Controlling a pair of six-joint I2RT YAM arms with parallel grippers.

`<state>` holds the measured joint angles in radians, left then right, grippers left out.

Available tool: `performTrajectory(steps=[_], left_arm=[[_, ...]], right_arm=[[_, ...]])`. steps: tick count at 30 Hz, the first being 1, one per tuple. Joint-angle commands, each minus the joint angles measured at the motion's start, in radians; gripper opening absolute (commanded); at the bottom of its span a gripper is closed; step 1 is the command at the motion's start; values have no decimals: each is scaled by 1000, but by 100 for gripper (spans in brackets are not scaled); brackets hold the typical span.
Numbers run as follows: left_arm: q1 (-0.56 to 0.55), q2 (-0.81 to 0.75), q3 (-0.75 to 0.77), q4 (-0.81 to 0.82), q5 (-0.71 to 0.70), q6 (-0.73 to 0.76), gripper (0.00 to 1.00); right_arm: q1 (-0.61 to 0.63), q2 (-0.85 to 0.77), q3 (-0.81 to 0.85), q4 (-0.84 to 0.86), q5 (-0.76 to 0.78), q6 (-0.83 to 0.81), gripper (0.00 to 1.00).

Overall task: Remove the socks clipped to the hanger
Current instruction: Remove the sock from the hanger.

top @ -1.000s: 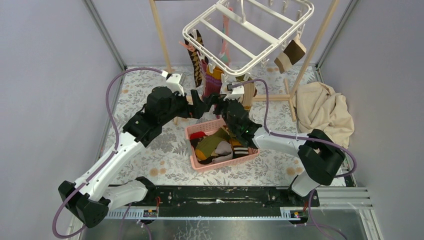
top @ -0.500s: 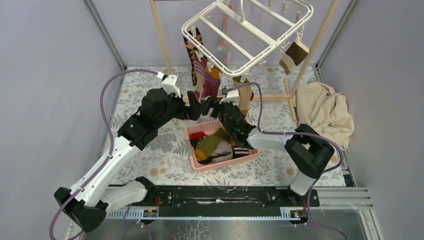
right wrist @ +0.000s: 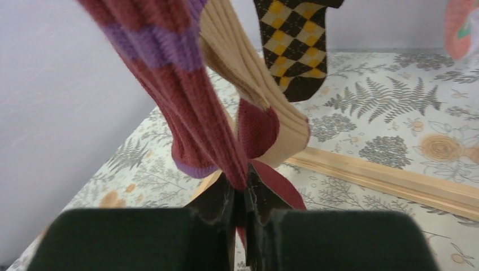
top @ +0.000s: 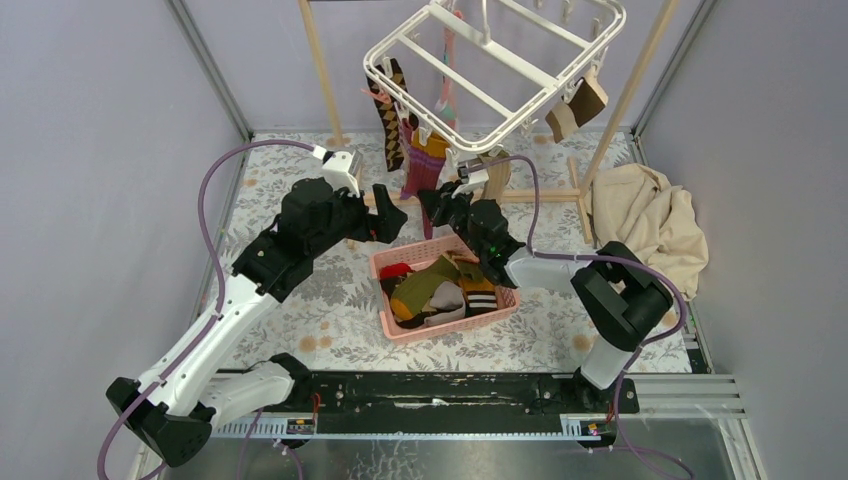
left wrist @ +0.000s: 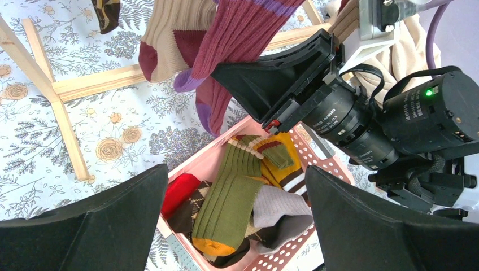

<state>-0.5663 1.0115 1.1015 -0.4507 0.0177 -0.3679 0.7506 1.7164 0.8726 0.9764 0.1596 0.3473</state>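
Maroon sock (right wrist: 192, 113) is clamped tight in right hand (right wrist: 240, 195), to be pulled from hanger (top: 455, 78); left hand (left wrist: 236, 172) is spread wide, empty.

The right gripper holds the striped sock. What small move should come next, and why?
Probably pull the right gripper down a little. It is shut on the maroon and purple striped sock, which hangs from the hanger, so a short tug should free it.
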Motion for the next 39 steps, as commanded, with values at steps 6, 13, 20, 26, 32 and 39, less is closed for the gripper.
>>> performTrajectory(steps=[6, 13, 20, 26, 32, 39], left_arm=[[8, 4, 33, 4, 21, 12, 99], [8, 55, 138, 37, 102, 23, 99], [9, 120, 289, 86, 164, 26, 99], [9, 154, 346, 134, 192, 18, 99], [8, 171, 344, 183, 229, -5, 99], [7, 198, 332, 243, 264, -43, 99]], right_arm=[[-36, -185, -47, -2, -221, 19, 0], [-61, -340, -96, -104, -345, 28, 0], [-74, -464, -109, -207, -507, 49, 0], [-75, -577, -110, -329, -590, 57, 0], [-77, -680, -99, -459, -618, 47, 0], [-89, -745, -77, -545, -631, 45, 0]])
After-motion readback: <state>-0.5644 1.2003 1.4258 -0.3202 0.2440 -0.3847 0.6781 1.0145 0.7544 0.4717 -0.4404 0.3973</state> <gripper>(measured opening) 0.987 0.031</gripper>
